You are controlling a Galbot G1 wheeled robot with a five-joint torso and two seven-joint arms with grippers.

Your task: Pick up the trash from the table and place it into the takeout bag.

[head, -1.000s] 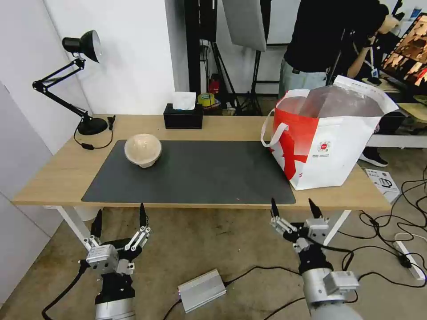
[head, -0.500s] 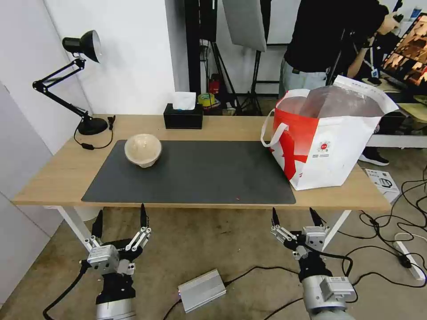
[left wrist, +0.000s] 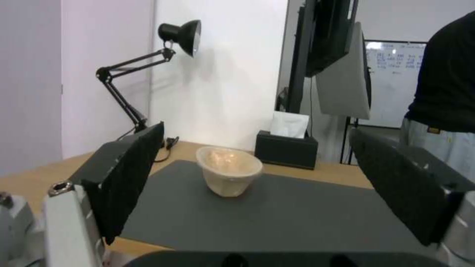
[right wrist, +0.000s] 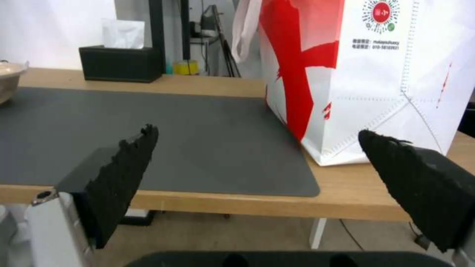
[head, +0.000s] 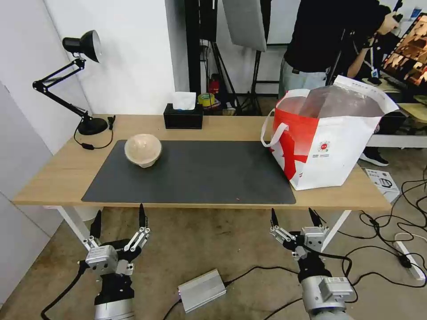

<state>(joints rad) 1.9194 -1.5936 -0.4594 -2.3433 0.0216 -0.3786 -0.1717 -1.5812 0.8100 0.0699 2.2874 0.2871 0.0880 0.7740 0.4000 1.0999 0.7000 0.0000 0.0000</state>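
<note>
A beige round bowl (head: 143, 150) (left wrist: 229, 174), the trash in view, sits on the left part of the dark grey mat (head: 200, 173) on the wooden table (head: 231, 126). The red-and-white takeout bag (head: 331, 142) (right wrist: 376, 74) stands open at the table's right end, showing its foil lining. Both grippers hang below the front edge, fingers pointing up. My left gripper (head: 119, 211) is open and empty, in front of the bowl. My right gripper (head: 292, 212) is open and empty, in front of the bag's left part. The bowl's rim (right wrist: 9, 79) shows at the right wrist view's edge.
A black desk lamp (head: 82, 49) stands at the back left and a black tissue box (head: 183, 116) at the back middle. On the floor lie a silver box (head: 201, 290) and cables (head: 400, 213). A person (head: 324, 40) stands behind the bag.
My right gripper has sunk a little lower, away from the table's front edge. The left gripper, bowl and bag have stayed put.
</note>
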